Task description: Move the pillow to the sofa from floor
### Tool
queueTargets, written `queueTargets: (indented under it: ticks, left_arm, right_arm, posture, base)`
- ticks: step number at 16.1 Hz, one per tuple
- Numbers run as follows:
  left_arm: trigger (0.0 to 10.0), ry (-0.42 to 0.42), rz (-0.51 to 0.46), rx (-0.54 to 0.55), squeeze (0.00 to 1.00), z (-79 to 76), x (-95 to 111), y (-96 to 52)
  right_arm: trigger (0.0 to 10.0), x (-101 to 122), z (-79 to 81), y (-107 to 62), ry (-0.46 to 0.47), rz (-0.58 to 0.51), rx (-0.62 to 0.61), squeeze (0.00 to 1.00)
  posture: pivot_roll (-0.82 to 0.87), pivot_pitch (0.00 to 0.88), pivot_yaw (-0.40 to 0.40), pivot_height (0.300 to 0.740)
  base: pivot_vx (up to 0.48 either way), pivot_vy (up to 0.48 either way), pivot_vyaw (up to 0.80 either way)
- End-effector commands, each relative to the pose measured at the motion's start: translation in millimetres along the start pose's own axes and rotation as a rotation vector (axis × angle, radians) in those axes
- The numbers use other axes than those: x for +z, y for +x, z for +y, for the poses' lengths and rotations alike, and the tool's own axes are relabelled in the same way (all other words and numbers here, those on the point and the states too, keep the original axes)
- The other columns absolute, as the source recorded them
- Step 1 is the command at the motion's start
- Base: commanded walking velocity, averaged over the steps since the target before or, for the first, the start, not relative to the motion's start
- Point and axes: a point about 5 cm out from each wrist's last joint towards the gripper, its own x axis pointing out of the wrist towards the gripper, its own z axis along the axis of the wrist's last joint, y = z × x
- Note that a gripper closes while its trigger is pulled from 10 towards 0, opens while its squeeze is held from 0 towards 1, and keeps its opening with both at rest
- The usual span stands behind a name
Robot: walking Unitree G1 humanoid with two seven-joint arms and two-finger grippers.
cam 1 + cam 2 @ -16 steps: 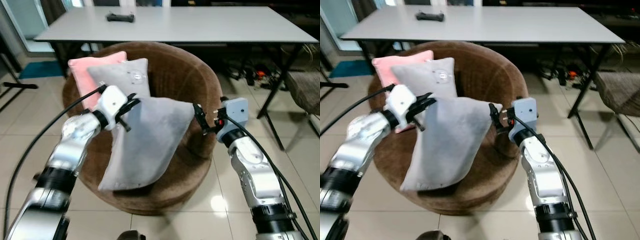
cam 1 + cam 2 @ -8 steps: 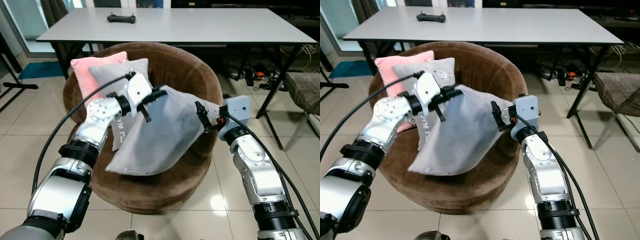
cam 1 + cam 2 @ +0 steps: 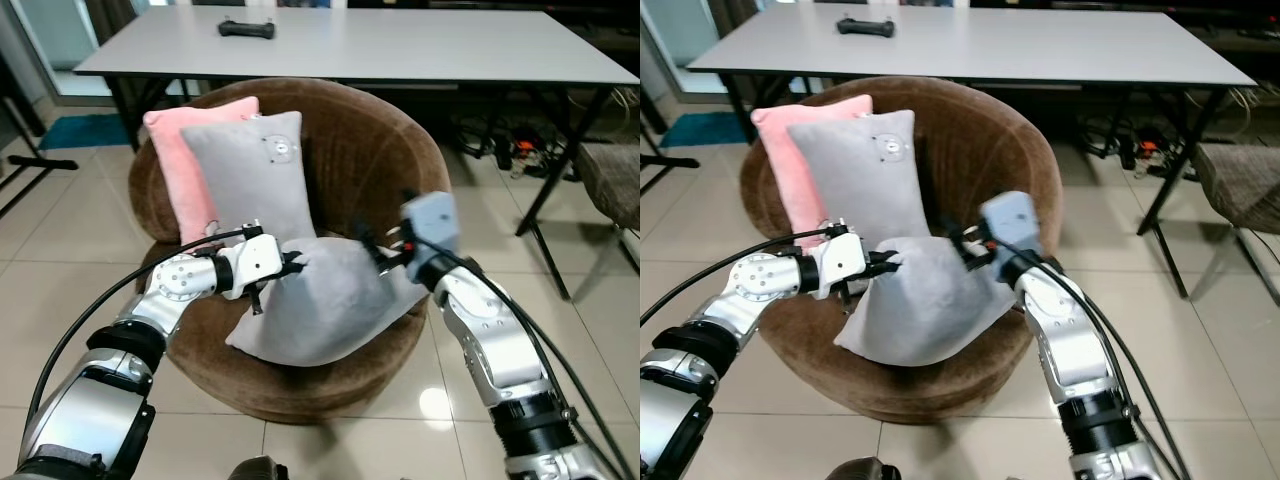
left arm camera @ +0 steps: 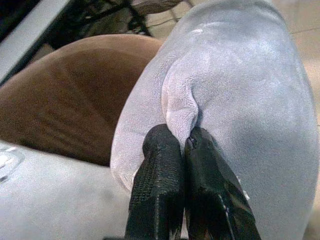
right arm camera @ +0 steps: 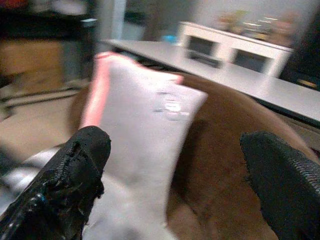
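The grey pillow (image 3: 325, 300) lies on the seat of the round brown sofa (image 3: 400, 170), slumped toward its near edge. The left gripper (image 4: 182, 145) pinches a fold at the pillow's left corner, fingers clamped tight on the fabric. The right gripper (image 3: 372, 252) sits at the pillow's far right corner with its fingers (image 5: 75, 170) spread wide, holding nothing. Against the sofa's far-left back stand a second grey cushion (image 3: 255, 170) and a pink cushion (image 3: 180, 160) behind it. Beyond, a controller (image 3: 246, 28) rests on a grey table (image 3: 420, 45).
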Motion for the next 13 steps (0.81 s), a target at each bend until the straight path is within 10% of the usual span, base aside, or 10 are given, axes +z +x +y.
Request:
queueTargets:
  ticks: [1, 4, 13]
  left_arm:
    - [0.0, 0.012, 0.023, 0.011, 0.0, 3.0, -3.0, -3.5]
    - [0.0, 0.025, 0.04, 0.018, 0.0, 3.4, -7.2, -8.3]
    - [0.0, 0.053, 0.015, -0.009, 0.0, -3.2, -8.0, -10.6]
  right_arm:
    - [10.0, -1.4, 1.4, -0.7, -0.011, 0.022, 0.095, 1.0]
    - [10.0, 4.5, 5.8, -8.7, -0.041, 0.079, 0.366, 1.0]
    - [10.0, -23.0, 31.0, 11.8, -0.099, 0.305, 0.592, 1.0]
  posture:
    - [0.05, 0.0, 0.005, 0.74]
    - [0.05, 0.0, 0.004, 0.74]
    - [0.07, 0.0, -0.002, 0.74]
  base:
    - [0.0, 0.0, 0.0]
    - [0.0, 0.0, 0.0]
    - [0.0, 0.0, 0.0]
